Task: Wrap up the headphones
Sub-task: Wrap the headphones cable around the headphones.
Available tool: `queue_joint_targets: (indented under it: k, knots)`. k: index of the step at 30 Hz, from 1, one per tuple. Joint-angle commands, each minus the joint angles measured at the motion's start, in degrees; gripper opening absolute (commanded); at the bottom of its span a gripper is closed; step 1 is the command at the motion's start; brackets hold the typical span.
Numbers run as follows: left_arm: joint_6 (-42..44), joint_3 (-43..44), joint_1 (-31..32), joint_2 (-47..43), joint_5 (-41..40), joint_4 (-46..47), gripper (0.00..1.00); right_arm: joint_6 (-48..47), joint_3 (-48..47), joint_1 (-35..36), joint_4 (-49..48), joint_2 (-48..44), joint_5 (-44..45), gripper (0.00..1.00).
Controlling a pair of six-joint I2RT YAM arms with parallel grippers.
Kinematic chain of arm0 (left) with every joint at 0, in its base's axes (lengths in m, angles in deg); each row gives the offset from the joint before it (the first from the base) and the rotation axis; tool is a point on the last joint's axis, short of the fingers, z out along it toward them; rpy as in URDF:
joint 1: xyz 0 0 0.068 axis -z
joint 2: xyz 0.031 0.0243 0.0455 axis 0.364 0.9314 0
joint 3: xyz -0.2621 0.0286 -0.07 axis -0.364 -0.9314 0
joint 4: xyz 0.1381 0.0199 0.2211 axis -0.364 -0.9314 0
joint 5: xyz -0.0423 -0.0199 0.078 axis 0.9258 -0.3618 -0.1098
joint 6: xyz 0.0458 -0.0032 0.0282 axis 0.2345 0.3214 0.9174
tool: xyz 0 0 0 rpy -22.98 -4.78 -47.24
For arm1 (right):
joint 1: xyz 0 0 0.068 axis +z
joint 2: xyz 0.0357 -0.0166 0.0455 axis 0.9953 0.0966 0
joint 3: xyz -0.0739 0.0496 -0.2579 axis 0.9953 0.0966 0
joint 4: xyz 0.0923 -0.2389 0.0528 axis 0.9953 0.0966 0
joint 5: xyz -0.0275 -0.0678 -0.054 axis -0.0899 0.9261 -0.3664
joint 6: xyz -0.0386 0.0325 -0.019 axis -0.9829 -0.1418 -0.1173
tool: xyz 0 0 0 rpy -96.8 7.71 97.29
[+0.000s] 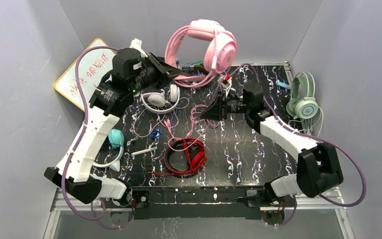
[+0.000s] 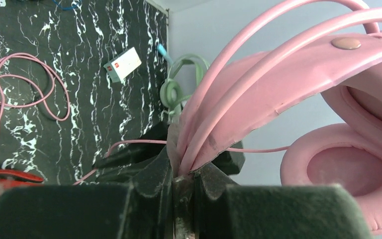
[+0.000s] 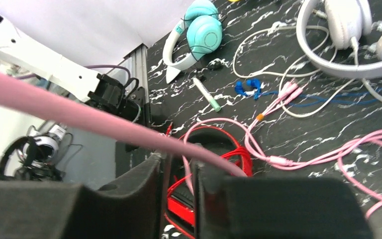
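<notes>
My left gripper (image 1: pixel 171 72) (image 2: pixel 186 169) is shut on the headband of the pink headphones (image 1: pixel 204 42) (image 2: pixel 288 84) and holds them up at the back of the table. Their pink cord (image 1: pixel 194 124) (image 3: pixel 328 149) trails down in loops over the black marbled table (image 1: pixel 258 144). My right gripper (image 1: pixel 210 110) (image 3: pixel 179 164) hovers mid-table. Its jaws are nearly together and the pink cord runs across and through the narrow gap. White headphones (image 1: pixel 156 98) (image 3: pixel 338 50), teal headphones (image 1: pixel 115 138) (image 3: pixel 204 30), red headphones (image 1: pixel 186 157) (image 3: pixel 238 157) and mint green headphones (image 1: pixel 303 102) (image 2: pixel 176 87) lie around.
A whiteboard (image 1: pixel 79 74) leans at the back left. A small white box with a red label (image 2: pixel 123 64) lies behind the right gripper. A white-green pen (image 1: pixel 144 150) (image 3: pixel 206 93) and blue earbuds (image 1: pixel 155 133) (image 3: pixel 248 88) lie left of centre.
</notes>
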Motion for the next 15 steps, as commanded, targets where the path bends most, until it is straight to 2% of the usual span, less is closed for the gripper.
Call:
queue_joint_targets:
  k: [1, 4, 6, 8, 12, 15]
  knots:
    - [-8.8, 0.0, -3.0, -3.5, 4.1, 9.5, 0.00, 1.3, 2.0, 0.2, -1.9, -2.0, 2.9, 0.24]
    - [-12.1, -4.7, -4.1, -5.5, 7.9, 14.3, 0.00, 4.9, 4.4, 0.1, -7.4, -2.6, 5.2, 0.13]
    - [-13.4, -6.9, -4.9, -6.4, 10.1, 16.4, 0.00, 7.2, 5.3, 0.1, -10.9, -2.1, 5.6, 0.12]
    - [-12.6, -6.5, -6.0, -6.7, 10.7, 14.9, 0.00, 8.3, 5.2, 0.1, -12.2, -1.3, 5.4, 0.17]
    - [-8.6, -3.1, -8.1, -6.6, 7.9, 7.5, 0.00, 8.8, 4.7, 0.1, -10.7, -1.6, 6.0, 0.38]
    - [-7.8, -3.8, -9.3, -6.5, 7.9, 6.4, 0.00, 10.0, 3.8, 0.0, -7.1, -3.0, 8.7, 0.43]
